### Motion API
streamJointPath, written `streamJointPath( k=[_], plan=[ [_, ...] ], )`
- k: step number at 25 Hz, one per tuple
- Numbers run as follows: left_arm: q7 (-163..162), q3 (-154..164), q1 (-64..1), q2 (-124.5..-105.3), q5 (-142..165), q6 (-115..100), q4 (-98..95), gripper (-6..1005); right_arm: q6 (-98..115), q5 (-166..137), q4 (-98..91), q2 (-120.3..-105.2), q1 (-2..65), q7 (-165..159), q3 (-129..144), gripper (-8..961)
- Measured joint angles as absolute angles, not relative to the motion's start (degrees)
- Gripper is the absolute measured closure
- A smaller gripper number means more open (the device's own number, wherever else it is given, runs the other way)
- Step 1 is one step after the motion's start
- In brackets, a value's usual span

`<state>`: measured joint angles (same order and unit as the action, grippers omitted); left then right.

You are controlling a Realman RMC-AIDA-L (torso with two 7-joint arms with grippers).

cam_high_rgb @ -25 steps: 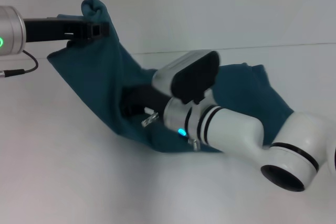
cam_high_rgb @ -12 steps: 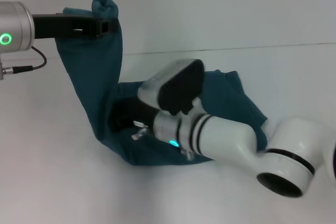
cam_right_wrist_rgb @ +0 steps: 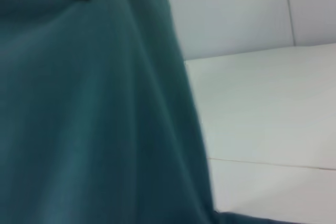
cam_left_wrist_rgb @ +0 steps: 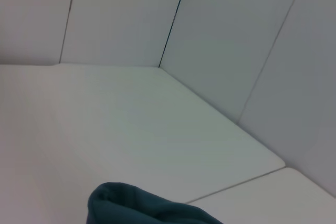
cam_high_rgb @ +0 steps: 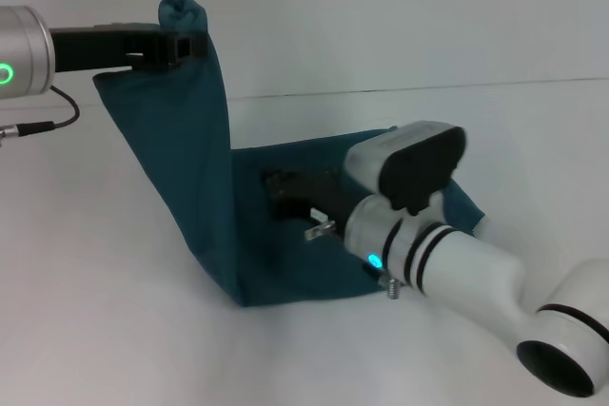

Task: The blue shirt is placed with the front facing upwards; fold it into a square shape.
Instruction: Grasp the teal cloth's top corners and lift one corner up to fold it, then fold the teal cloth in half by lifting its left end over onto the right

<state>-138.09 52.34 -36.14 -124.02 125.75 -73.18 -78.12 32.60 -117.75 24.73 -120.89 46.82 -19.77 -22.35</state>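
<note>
We see the blue shirt [cam_high_rgb: 190,187] half raised from the white worktop [cam_high_rgb: 105,330]. One part of it lies flat on the worktop, while the other part stands up as a taut sheet, climbing from a fold line on the worktop to the left gripper [cam_high_rgb: 186,45].

The left gripper is held high on the left side of the head view, reaching in level from the left. Its fingers [cam_high_rgb: 171,48] are pinching the top edge of the shirt, and a small bunch of cloth pokes up just above them. In the left wrist view only that bunch of teal cloth [cam_left_wrist_rgb: 142,205] shows, with the worktop and wall panels beyond it.

The right gripper [cam_high_rgb: 281,187] lies low over the flat part of the shirt, its dark fingers pointing toward the raised sheet. We cannot tell whether those fingers are spread or closed, nor whether they hold any cloth. The right wrist view is mostly filled by the hanging teal cloth [cam_right_wrist_rgb: 89,119], close to the camera, with the worktop behind it.
</note>
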Motion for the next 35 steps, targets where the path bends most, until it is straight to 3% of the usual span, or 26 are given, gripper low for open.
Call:
streamJointPath(
  k=[11,23,27,35],
  plan=[
    [-138.31,52.47,-35.45,-124.01,125.45,-73.65,-80.48,947,24.85,-121.98,29.40,-121.50,53.01,-20.12,-18.97,919],
    [-138.17,52.65,-35.42,-124.01,124.28,-73.75,-80.43,947,24.29,-121.99,31.75,-121.55,54.73,-20.34,-17.47,919],
    [-138.08,52.65,-35.17,-124.01,124.14,-73.73,-80.28,948,24.72,-121.66,31.46,-121.37,52.97,-20.31,-18.63,919],
    [-138.04,53.78,-34.02,-124.06,123.26,-73.29,-80.11,948,37.36,-121.88,26.69,-119.66,40.91,-21.77,-25.86,919]
  ],
)
